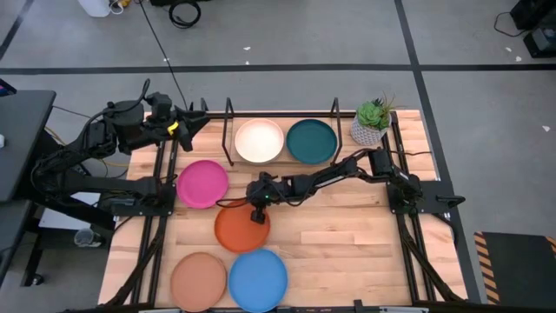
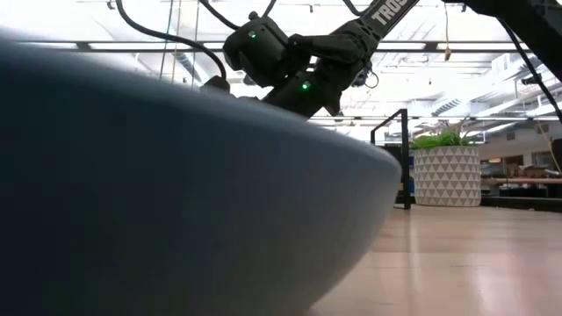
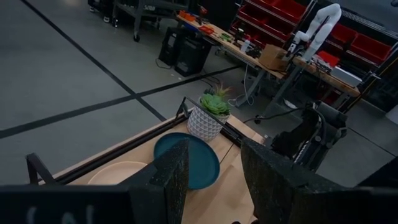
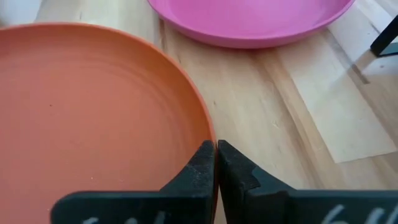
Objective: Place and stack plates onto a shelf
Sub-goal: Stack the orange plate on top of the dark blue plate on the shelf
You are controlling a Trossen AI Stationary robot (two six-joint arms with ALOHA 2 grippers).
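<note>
An orange plate point(image 1: 241, 229) lies mid-table, with a magenta plate point(image 1: 201, 183) to its far left and tan point(image 1: 198, 278) and blue point(image 1: 257, 279) plates near the front edge. Cream point(image 1: 259, 141) and dark teal point(image 1: 311, 141) plates sit side by side in the black shelf point(image 1: 229, 130) at the back. My right gripper point(image 1: 257, 209) is shut on the orange plate's far rim. My left gripper point(image 1: 193, 122) hangs open and empty at the shelf's left end. My right gripper pinches the orange plate's rim point(image 4: 208, 138) on its far side between its two fingers, one finger inside the plate and one outside. The fingers come from the far right, slanting down. The plate sits about level; I cannot tell whether it is off the table.
A small potted green plant point(image 1: 372, 122) stands at the back right corner, beside the shelf. The blue plate point(image 2: 176, 193) fills most of the low view and hides the orange plate there. Bare wood lies to the right of the orange and blue plates point(image 1: 347, 243).
</note>
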